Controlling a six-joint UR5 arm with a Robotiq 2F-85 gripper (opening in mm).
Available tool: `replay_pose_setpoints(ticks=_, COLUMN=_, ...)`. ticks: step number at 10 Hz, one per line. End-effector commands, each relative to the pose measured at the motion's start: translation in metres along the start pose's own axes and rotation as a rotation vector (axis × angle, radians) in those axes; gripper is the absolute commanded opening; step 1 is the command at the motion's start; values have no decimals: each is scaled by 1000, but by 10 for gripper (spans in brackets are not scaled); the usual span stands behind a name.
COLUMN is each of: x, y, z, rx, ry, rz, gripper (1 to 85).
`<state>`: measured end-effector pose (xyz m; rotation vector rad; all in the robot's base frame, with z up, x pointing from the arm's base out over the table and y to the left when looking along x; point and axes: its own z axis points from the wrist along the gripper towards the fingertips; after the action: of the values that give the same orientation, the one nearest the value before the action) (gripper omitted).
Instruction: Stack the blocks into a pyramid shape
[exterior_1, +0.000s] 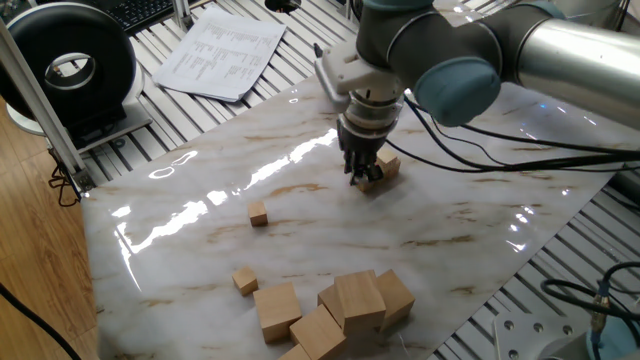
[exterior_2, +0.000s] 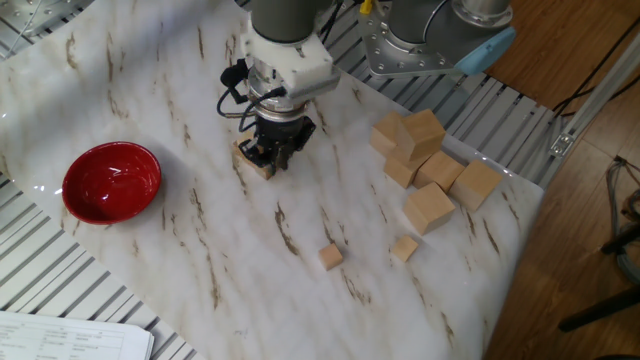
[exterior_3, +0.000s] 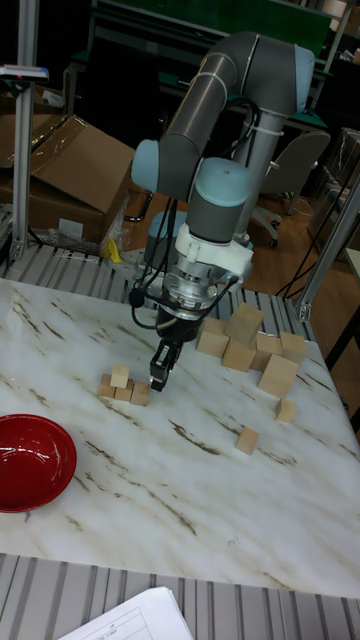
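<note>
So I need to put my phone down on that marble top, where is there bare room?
Bare marble lies between the red bowl and the two loose small blocks, toward the papers. Crowded: around the hand at the small stack, and by the large cubes.

A white marbled counter (exterior_1: 200, 215) with brown veins lies on a ribbed metal bench (exterior_2: 40, 270) and shines under overhead light. Wood floor (exterior_2: 560, 40) runs alongside. Printed papers (exterior_1: 220, 52) lie near one corner. Behind stand cardboard boxes (exterior_3: 70, 160) and what looks like an office chair (exterior_3: 285, 175).
</note>
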<state>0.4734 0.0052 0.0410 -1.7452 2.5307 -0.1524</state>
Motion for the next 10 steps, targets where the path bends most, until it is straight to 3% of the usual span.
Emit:
replay_pose_setpoints(ticks=1, x=5, y=-2, z=-1, rx=11, ry=18, rz=86, gripper=10)
replay_pose_setpoints(ticks=2, x=1, y=-1, z=-1, rx=8, ry=2, rz=174, gripper=10)
replay_pose_setpoints(ticks=4, x=7, y=-7, z=-1, rx=37, ry=24, rz=260, gripper=10)
replay_pose_setpoints(ticks=5, x=13, y=-9, z=-1, rx=47, ry=46, rz=266, gripper=10)
replay_pose_setpoints(ticks=6, x=26, y=-11, z=-2, rx=60, ry=96, rz=227, gripper=10)
replay_pose_setpoints(ticks=7, x=25, y=-15, z=-2, rx=71, ry=89, rz=211, gripper=10)
replay_pose_setpoints(ticks=8, x=18, y=-14, z=-2, rx=68, ry=62, rz=251, gripper=10)
replay_pose_setpoints(ticks=9, x=-2, y=-20, z=-1, rx=80, ry=-20, rz=307, gripper=10)
replay_pose_setpoints(ticks=10, x=-19, y=-15, z=-2, rx=50, ry=-81, rz=343, gripper=10)
